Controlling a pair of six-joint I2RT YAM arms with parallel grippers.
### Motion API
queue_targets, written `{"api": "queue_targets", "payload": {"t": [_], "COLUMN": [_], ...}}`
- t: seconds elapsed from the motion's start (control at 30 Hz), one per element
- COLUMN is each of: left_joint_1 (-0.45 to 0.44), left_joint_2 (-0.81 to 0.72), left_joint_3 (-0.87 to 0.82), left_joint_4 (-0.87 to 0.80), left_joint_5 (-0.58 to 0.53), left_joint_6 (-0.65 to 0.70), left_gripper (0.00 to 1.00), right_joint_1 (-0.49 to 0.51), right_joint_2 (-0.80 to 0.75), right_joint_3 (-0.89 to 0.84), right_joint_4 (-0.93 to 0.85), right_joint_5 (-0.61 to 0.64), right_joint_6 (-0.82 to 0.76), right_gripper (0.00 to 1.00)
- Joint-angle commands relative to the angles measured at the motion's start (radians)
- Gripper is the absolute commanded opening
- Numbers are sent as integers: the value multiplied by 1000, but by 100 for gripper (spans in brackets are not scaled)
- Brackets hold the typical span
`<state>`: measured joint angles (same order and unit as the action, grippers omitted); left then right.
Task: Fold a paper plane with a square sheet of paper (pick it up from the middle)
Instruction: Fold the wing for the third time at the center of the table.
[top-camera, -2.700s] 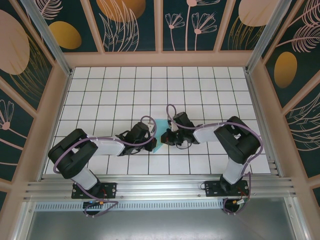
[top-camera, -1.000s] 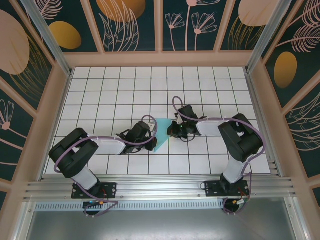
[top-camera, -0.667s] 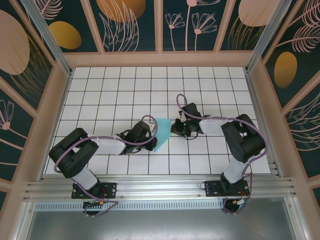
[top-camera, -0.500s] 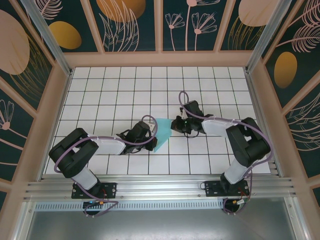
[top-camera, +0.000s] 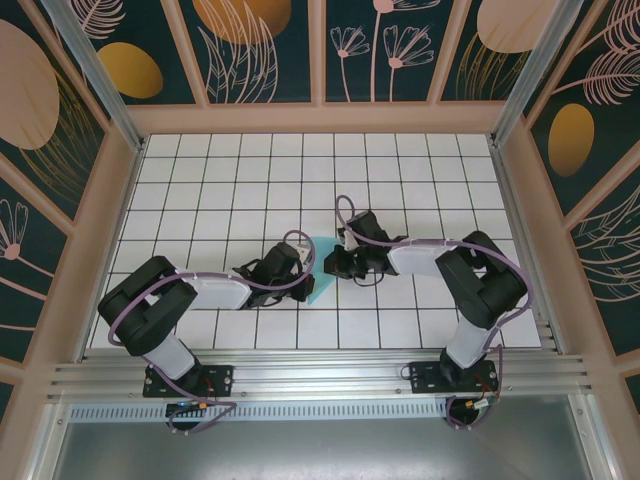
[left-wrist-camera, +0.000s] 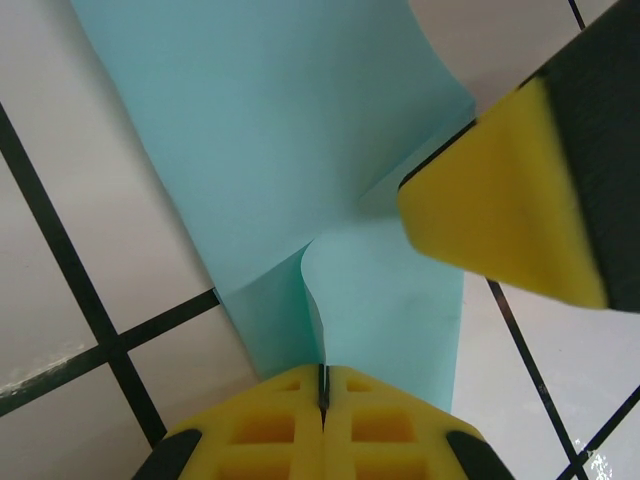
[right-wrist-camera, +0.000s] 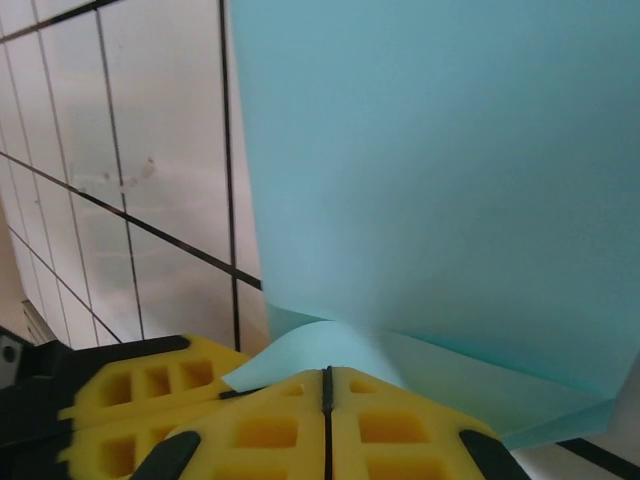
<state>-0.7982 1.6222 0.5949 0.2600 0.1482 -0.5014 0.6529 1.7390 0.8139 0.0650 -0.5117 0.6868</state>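
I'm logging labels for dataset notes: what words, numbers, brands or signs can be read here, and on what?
No readable text. The thin light turquoise-blue paper sheet is plain, the yellow finger pads are unmarked, the white tiled table has only black grid lines, and the dark wall panels show leaf and flower drawings, no lettering.

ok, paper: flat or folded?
Folded, not spread: the sheet of paper lies doubled, a second layer showing beneath, an edge pinched in the left gripper.
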Motion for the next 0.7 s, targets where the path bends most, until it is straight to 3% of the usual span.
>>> {"api": "queue_targets", "payload": {"t": [0.0,0.23,0.4,0.5,0.67], "left_joint_1": [4,5,5,6,4], "left_joint_2": [28,23,-29,-78,-156], "left_joint_3": [-6,1,25,49,88], "left_joint_4": [-96,-106,-148,-197,-256], "left_joint_5": [-27,-37,-72,-131,-170], "left_joint_6": [17,23,18,9,-20], "left_gripper": [1,3,10,24,32], "right_joint_1": [4,8,11,12,12], "right_joint_2": [40,106,108,105,107], "right_joint_3": [27,57,38,24,16], "right_joint_4": [2,-111,-123,-121,-108], "right_joint_5": [-9,79,99,105,102], "right_joint_6": [-10,-35,-31,-26,-21], "right_gripper": [9,7,6,6,6]}}
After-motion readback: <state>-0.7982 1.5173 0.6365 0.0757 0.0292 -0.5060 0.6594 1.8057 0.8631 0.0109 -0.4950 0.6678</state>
